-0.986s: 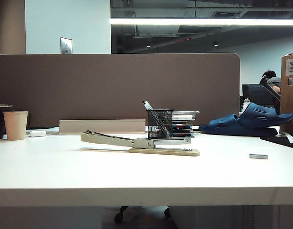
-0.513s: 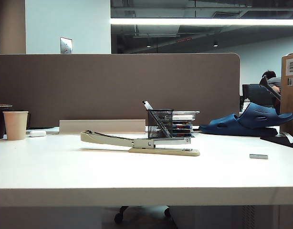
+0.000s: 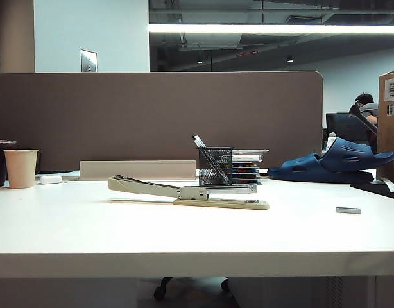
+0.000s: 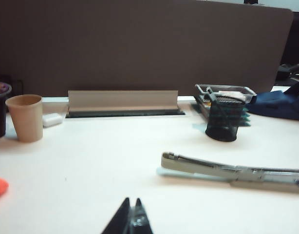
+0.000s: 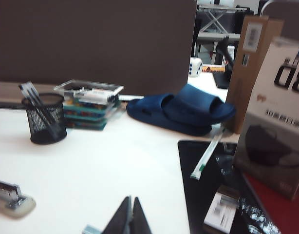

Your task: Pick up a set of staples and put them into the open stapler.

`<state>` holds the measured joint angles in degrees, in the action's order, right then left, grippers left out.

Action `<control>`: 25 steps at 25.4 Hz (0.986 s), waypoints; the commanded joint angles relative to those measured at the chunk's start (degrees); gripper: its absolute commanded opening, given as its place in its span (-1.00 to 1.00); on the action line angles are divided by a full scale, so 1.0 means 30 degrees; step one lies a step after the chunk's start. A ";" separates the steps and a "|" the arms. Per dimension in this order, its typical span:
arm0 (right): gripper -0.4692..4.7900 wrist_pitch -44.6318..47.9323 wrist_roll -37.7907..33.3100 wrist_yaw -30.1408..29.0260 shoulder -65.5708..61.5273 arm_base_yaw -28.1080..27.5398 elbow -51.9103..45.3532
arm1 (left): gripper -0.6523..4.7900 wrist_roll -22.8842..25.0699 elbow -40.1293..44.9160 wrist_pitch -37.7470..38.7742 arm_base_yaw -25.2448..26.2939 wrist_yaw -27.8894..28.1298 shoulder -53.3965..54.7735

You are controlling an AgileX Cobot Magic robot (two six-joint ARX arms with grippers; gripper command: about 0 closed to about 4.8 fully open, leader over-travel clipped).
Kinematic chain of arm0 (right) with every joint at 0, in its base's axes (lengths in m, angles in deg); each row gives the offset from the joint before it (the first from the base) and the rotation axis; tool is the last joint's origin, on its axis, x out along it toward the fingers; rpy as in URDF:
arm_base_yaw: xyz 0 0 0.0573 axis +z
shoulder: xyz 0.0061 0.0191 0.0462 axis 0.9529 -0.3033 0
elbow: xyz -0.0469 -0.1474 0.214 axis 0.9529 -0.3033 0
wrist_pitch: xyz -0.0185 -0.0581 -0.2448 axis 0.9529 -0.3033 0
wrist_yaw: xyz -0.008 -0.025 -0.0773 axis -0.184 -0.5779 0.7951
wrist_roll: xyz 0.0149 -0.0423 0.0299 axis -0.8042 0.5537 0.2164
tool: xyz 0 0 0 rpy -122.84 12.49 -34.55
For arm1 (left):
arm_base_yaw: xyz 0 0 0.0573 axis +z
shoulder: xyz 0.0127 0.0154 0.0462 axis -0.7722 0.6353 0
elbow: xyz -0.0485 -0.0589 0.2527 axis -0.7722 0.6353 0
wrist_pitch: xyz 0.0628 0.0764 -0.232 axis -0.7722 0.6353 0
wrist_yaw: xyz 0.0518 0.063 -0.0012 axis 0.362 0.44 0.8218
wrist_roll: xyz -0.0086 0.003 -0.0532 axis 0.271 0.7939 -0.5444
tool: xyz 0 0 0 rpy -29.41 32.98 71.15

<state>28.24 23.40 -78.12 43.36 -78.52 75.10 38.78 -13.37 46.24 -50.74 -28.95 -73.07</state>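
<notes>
Since the earlier frame I see nothing moved on the bench (image 3: 68,237): the stapler and the staples lie where they did, and neither arm shows in the exterior view.

Nearest to me are my own tools. The left gripper (image 4: 131,220) is held level well above the bare bench, its fingers pressed together and holding nothing. The right gripper (image 5: 129,218) is likewise closed tight and empty, above the bench's right part.

Next out, the set of staples (image 3: 348,210) lies flat on the bench well to the right, apart from everything else. In the right wrist view a small grey piece shows just beside the fingertips; I cannot tell if that is the same bar.

The stapler (image 3: 188,191) lies lengthwise mid-bench, its arm raised off the base, long end pointing left.

Just behind it stands a black mesh pen cup (image 3: 215,166). Far left is a paper cup (image 3: 21,168); far right, blue slippers (image 3: 335,163).
</notes>
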 commanded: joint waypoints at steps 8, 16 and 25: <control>-0.84 -0.4714 -0.0066 0.0036 -0.2149 0.0007 0.4918 | -0.78 0.0160 -0.4204 0.2484 -0.0036 -0.1872 0.1413; -0.84 -0.9107 0.0138 -0.1100 -0.7548 0.0022 1.1060 | -0.78 0.1042 -0.8473 0.2739 -0.0036 -0.6914 0.7723; -0.84 -1.3763 0.4036 -0.2718 -1.5089 0.0029 1.6925 | -0.78 0.4459 -1.2932 0.4189 -0.0051 -0.9646 1.5365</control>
<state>-10.95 32.36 -85.81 -0.05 -78.56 124.32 51.35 -50.99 59.17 -50.81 -55.84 -28.53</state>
